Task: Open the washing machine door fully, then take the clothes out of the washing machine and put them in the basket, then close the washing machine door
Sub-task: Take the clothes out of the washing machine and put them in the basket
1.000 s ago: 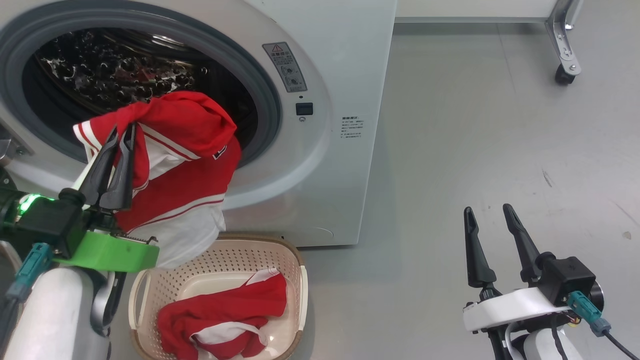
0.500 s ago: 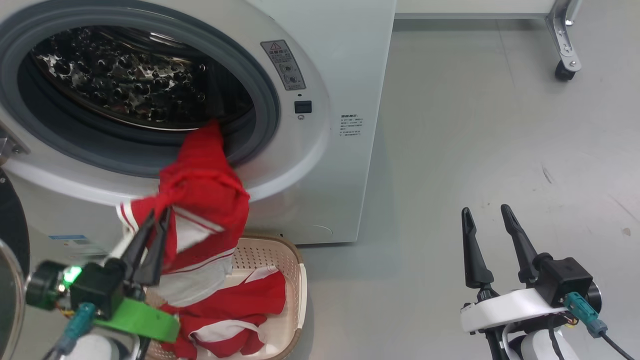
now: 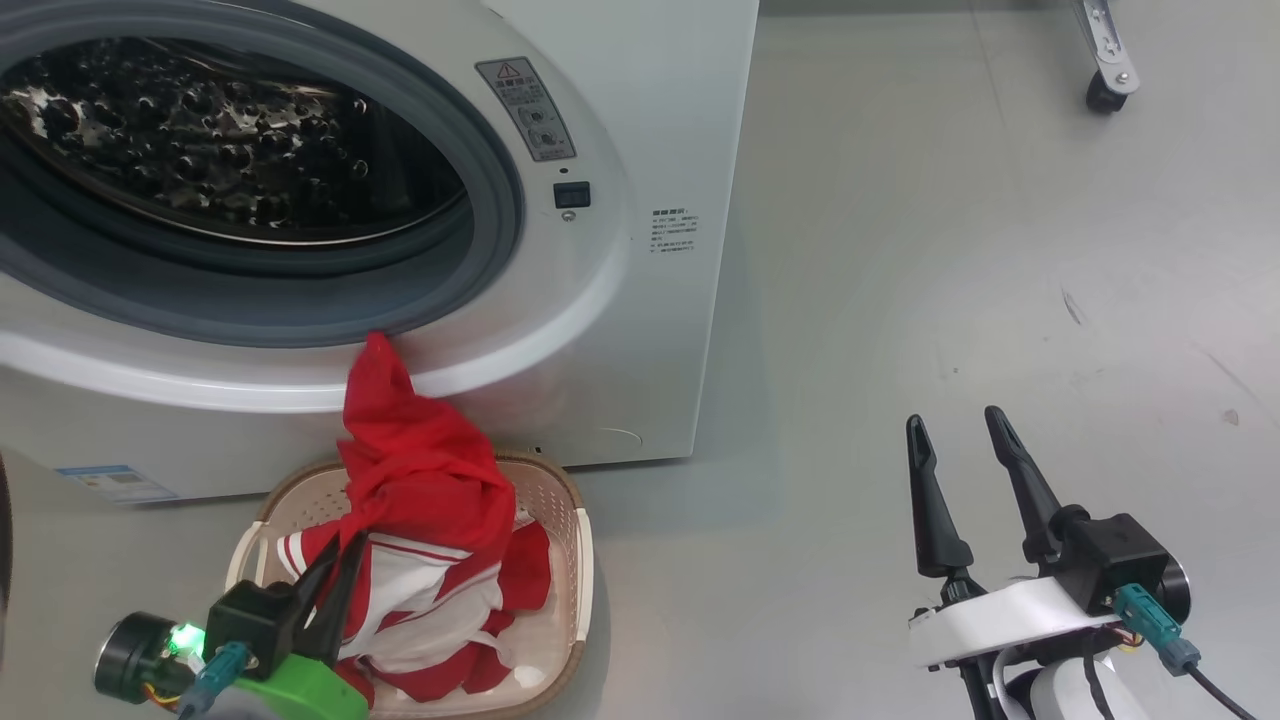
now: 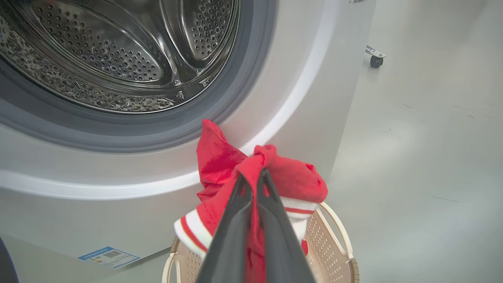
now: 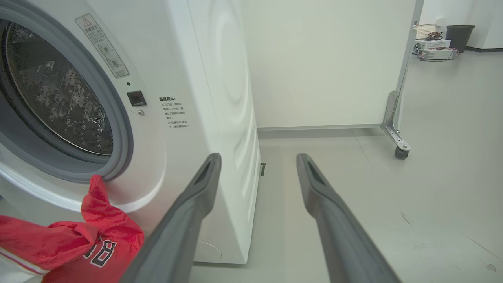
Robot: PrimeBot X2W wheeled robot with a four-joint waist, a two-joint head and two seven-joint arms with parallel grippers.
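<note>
Clothes (image 3: 420,480) sag into the basket (image 3: 580,560), clamped tight in the left pincer (image 3: 345,545), with one red end reaching the washing machine (image 3: 640,330) rim above it. Released now, that end could drape outside the basket. The right pincer (image 3: 952,415) gapes empty.

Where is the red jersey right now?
In the head view's lower left, the red jersey hangs from the shut left gripper over the basket, just below the opening of the washing machine.
</note>
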